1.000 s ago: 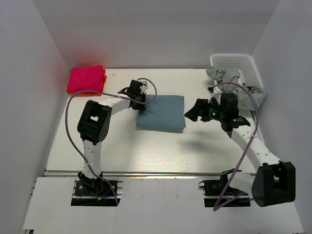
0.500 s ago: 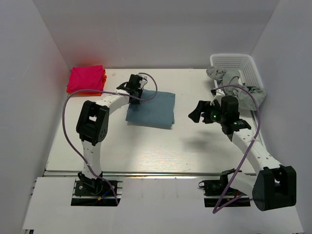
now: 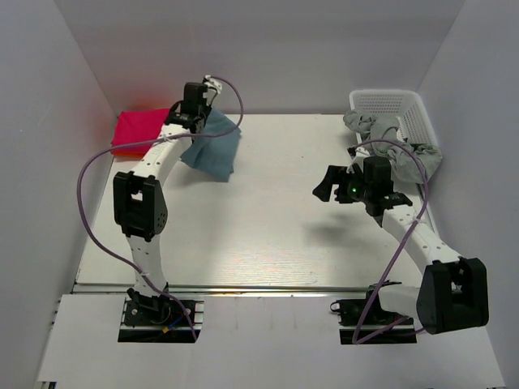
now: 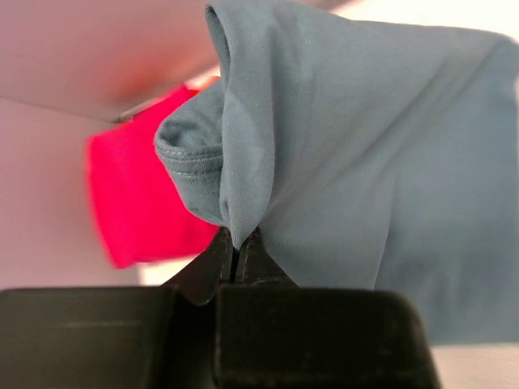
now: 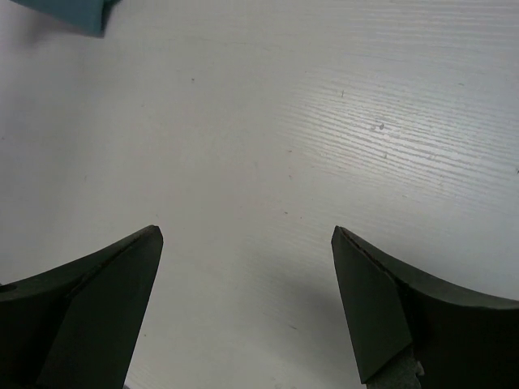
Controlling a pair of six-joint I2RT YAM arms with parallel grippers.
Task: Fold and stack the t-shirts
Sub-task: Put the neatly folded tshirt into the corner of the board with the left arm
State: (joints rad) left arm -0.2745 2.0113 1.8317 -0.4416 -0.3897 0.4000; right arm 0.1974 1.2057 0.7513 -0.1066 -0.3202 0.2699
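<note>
While the teal-blue t-shirt [image 3: 216, 149] hangs folded from the left gripper [image 4: 237, 258], whose jaws are pressed together on a bunched edge of the cloth, it sits just beside the pink t-shirt [image 3: 139, 132] at the far left corner of the table [image 3: 268, 235]. The step in hand is judged to be stacking. To do it well, carry the hanging part fully over the pink pile, lower until the cloth lies flat with edges matched, and only then release; letting go early risks the fold opening. The right gripper [image 5: 246, 243], jaws spread and holding nothing, hovers above the table, near the grey t-shirts [image 3: 375, 126] at the basket [image 3: 397, 104].
</note>
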